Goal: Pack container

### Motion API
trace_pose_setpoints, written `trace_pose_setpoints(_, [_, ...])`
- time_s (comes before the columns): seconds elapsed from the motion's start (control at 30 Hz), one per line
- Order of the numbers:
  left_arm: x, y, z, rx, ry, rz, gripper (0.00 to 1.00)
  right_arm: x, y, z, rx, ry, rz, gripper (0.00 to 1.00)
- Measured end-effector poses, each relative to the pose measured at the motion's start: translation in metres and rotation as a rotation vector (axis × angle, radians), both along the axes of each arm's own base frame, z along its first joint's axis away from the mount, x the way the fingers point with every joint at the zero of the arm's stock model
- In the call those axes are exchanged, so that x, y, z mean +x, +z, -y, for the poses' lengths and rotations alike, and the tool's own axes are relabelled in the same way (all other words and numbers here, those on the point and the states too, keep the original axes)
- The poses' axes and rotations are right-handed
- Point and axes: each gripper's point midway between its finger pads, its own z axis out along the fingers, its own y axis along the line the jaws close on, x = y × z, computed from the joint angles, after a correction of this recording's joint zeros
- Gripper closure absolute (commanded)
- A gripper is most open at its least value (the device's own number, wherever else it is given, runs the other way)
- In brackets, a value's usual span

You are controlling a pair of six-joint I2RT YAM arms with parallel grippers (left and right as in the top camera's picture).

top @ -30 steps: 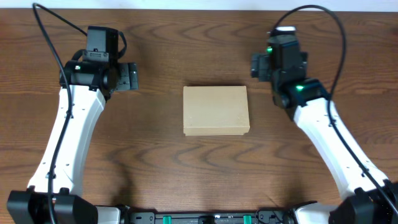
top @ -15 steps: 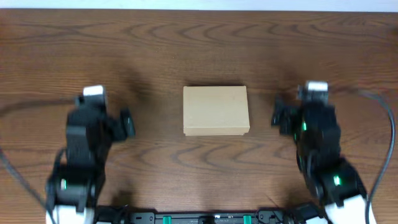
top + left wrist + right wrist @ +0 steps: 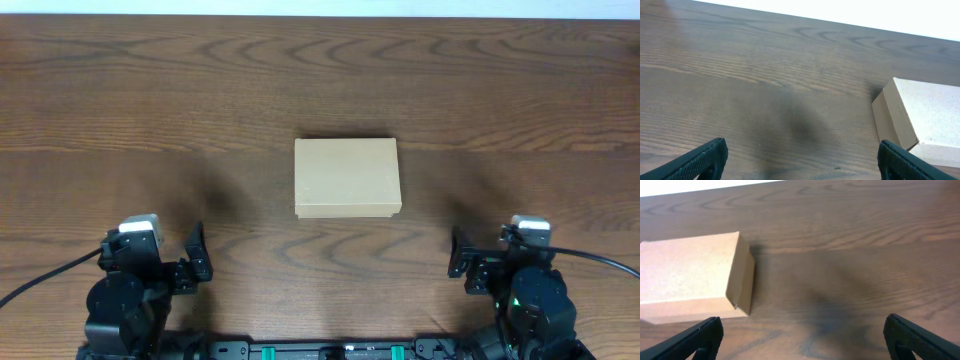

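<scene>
— What's the left arm doing?

— It's raised well above the near edge of the tabletop [image 3: 200,100], over on the left. The left claw [image 3: 196,255] is standing wide apart with nothing between its fingers, and it's pointing out across bare wood.

— And the box?

— The container [image 3: 347,177] is lying flat in the middle of the tabletop, well ahead of both arms and roughly between them. Its lid is looking shut and flush. A seam is showing along the side nearest the arms, so I'm guessing the flap opens from there. I can't tell what's inside.

— Then the right arm?

— It's mirroring the left one, tucked in at the near edge on the right. The right claw [image 3: 457,257] is gaping open too, holding nothing and well apart from the container.

— So which step are we watching?

— Neither claw is working on the box. With the lid down and both arms parked, I'm reading this as either the very start or the packing already finished; I'm leaning towards finished, but I can't be sure.

— If there's more to do?

— Then one claw is going to need to reach forward to that near seam and lift the flap, with the other steadying the container so it isn't sliding on the wood.
</scene>
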Motion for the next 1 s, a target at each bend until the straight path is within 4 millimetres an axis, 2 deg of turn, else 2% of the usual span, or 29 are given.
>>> trace_pose_setpoints(0.4, [-0.003, -0.006, 0.0, 0.003, 0.0, -0.026, 0.05, 0.001, 0.003, 0.012, -0.019, -0.066, 0.016, 0.01])
trace_pose_setpoints(0.83, [-0.033, -0.05, -0.004, 0.027, 0.0, -0.241, 0.05, -0.002, -0.002, 0.012, -0.027, -0.063, -0.006, 0.01])
trace_pose_setpoints(1.0, [-0.047, -0.065, -0.005, 0.037, 0.001, -0.325, 0.05, 0.012, 0.016, 0.005, 0.018, -0.056, 0.093, 0.01])
